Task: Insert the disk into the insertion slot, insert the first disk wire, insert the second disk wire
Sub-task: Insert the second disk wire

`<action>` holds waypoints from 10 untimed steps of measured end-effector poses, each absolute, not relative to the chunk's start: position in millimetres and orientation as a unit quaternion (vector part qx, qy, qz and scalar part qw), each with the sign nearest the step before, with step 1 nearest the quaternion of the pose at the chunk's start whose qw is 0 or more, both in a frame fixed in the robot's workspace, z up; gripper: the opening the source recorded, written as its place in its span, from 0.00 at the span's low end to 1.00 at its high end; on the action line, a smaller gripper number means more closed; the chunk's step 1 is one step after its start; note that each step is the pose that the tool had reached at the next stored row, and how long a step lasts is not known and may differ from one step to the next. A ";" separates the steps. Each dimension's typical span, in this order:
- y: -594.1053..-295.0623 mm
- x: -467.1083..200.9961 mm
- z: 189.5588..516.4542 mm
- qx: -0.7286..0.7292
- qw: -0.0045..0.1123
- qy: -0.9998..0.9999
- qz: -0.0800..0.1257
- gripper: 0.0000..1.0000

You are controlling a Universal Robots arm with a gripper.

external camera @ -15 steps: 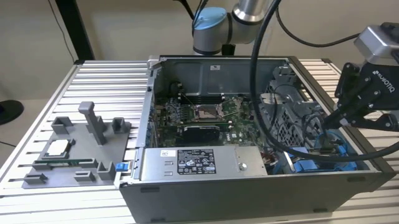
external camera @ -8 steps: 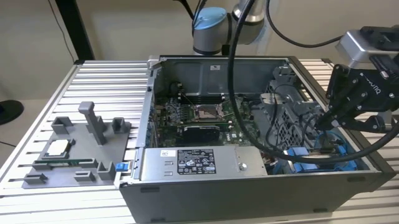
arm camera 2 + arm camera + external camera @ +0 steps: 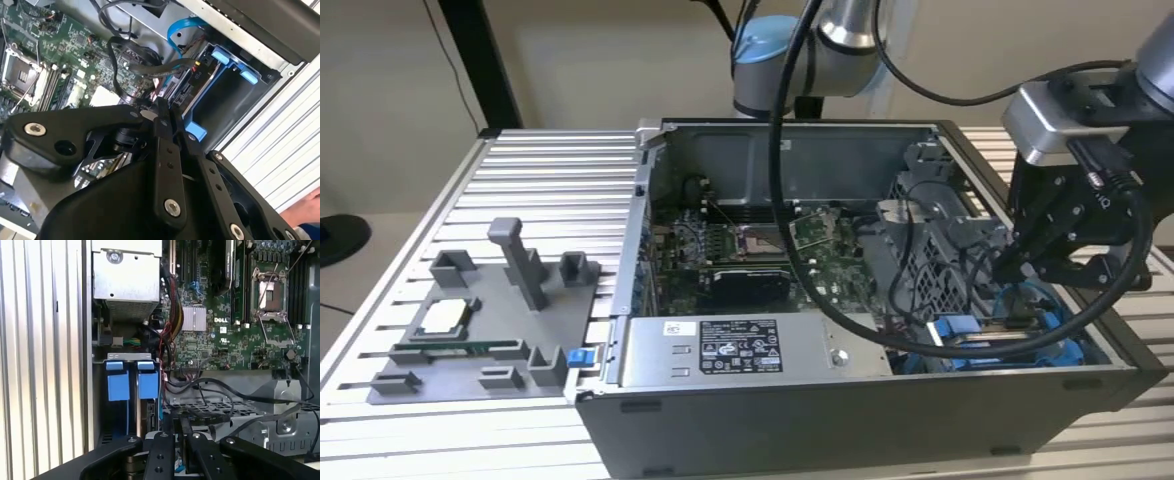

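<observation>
End effector (image 3: 167, 120) poised over the drive bay end of the open computer case, its fingers drawn close together on what looks like a dark cable connector

Nearest in both wrist views, the black fingers (image 3: 167, 450) point down beside the blue carrier tabs (image 3: 129, 382), likely so a plug can meet the drive's rear edge; whether they truly pinch the wire I cannot tell. The disk (image 3: 200, 80) already sits in the insertion slot (image 3: 1014, 335), its blue frame flush with the rails, with loose black cables (image 3: 215, 390) draped alongside. Farther off lie the motherboard (image 3: 747, 250), the grey power-supply box (image 3: 734, 350), and, on the slatted table (image 3: 547, 160), a grey fixture tray (image 3: 480, 330)
</observation>
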State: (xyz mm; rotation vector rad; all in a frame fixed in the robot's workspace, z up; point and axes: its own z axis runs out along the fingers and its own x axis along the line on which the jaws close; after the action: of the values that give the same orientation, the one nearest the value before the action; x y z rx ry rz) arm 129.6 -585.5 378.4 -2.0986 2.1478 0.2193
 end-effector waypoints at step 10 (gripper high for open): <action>-586.2 126.0 370.9 -0.705 0.082 0.703 0.055 0.00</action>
State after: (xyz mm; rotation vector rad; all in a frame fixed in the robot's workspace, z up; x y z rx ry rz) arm 126.0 -586.2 370.9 -2.1054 2.0989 0.1649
